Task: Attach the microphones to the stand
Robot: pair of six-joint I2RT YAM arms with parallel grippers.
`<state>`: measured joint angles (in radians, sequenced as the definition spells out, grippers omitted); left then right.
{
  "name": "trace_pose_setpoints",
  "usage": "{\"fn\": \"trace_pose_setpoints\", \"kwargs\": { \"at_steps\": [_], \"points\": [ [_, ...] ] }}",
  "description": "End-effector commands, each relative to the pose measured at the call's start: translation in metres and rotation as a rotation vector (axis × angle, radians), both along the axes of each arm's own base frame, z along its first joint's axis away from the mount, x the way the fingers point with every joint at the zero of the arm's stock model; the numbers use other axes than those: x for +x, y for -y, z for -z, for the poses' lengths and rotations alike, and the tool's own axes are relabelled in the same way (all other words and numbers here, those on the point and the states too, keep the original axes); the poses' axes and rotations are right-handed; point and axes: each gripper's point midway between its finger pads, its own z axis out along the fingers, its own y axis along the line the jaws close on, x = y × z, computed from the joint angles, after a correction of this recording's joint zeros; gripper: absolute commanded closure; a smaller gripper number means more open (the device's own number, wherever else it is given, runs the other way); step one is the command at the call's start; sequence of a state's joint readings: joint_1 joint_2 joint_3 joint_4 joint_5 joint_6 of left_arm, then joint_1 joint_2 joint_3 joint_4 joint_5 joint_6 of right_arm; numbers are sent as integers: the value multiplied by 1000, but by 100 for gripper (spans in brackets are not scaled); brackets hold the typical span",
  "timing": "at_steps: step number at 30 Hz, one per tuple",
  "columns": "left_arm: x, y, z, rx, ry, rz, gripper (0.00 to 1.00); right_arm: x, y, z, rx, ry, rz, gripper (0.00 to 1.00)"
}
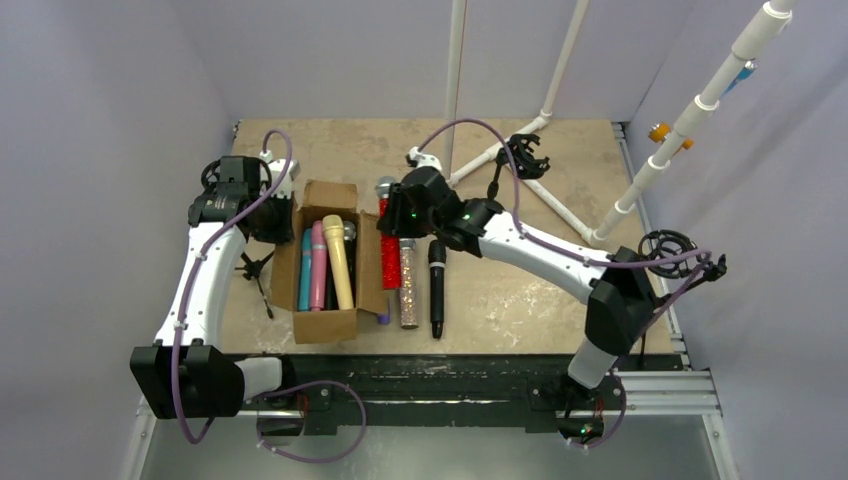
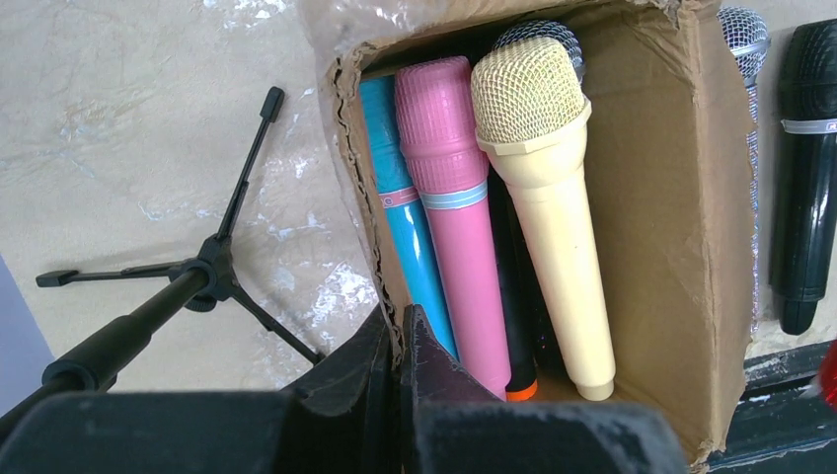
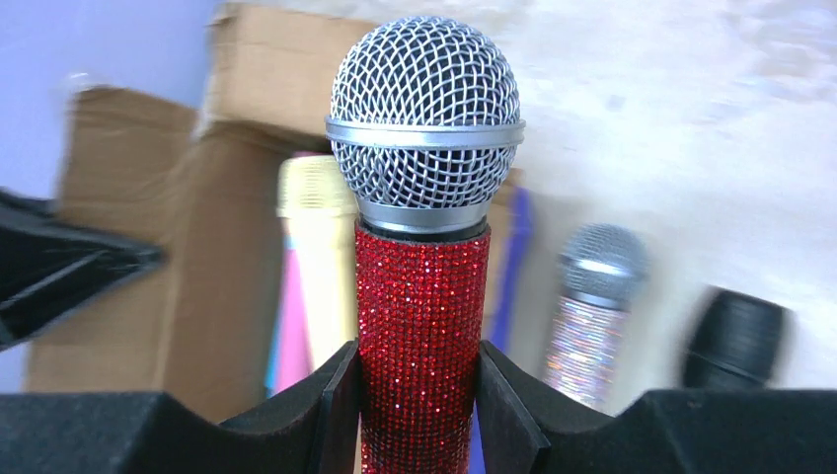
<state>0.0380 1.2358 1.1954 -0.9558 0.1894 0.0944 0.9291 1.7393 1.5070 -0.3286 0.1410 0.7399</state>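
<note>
**Red glitter microphone in the right claw, box held by the left**

At far left a small black tripod (image 2: 202, 281) stands on the table. Just beside it, the left claw (image 2: 399, 326) is closed almost fully on the wall of the cardboard box (image 2: 691, 247), which seems to steady it. Inside the box lie a blue microphone (image 2: 410, 227), a pink one (image 2: 454, 197) and a cream one (image 2: 548, 227).

The right claw (image 3: 419, 360) is clamped on the red glitter microphone (image 3: 421, 336), gripping the handle just below the mesh head. A silver glitter microphone (image 1: 408, 285) and a black microphone (image 1: 437, 290) lie on the table right of the box. Further right stands the white pipe stand (image 1: 640, 183) with its black ring mounts (image 1: 525, 157).

The microphone looks stiff and fairly heavy at the head. Its studded handle should resist slipping, so a grip on the handle suits it, while the mesh could dent.
</note>
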Motion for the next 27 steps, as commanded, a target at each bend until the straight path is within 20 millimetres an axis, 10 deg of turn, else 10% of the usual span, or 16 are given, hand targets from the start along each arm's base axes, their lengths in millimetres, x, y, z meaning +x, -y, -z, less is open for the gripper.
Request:
{"fn": "trace_pose_setpoints", "kwargs": {
  "at_steps": [1,7,15,27],
  "points": [
    [6,0,-14,15,69,23,100,13,58,-15,9,47,101,100],
    [7,0,-14,11,67,25,100,4,126,41,-134,-10,181,100],
    [6,2,-18,1,73,24,100,-8,165,104,-213,-101,249,100],
    [4,5,-18,-11,66,33,100,-14,147,145,-188,-218,203,83]
  ]
}}
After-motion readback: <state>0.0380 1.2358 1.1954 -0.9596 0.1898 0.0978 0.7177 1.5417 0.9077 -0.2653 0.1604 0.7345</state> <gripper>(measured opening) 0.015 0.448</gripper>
